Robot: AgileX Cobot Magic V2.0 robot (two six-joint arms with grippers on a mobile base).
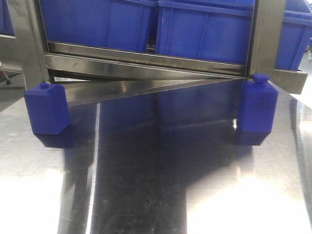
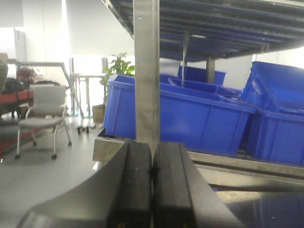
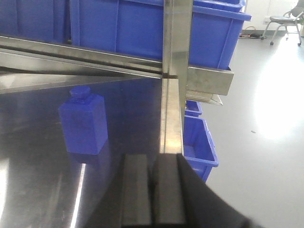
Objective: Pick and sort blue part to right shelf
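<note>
Two squat rectangular blue plastic blocks, each with square lower corners and a small round cap, stood upright on the reflective steel tabletop [image 1: 156, 195], long axes vertical and caps up. The left blue part [image 1: 46, 109] stood just before the left end of the stainless-steel rack's flat front rail [image 1: 146, 66]. The right blue part [image 1: 257, 105] stood before the rail's right end. Large blue plastic bins [image 1: 204, 29] sat behind the rail. The left gripper [image 2: 152, 190] and the right gripper [image 3: 153, 190] each had their black fingers pressed together, holding nothing. The block in the right wrist view [image 3: 83, 121] was probably the right-end one.
</note>
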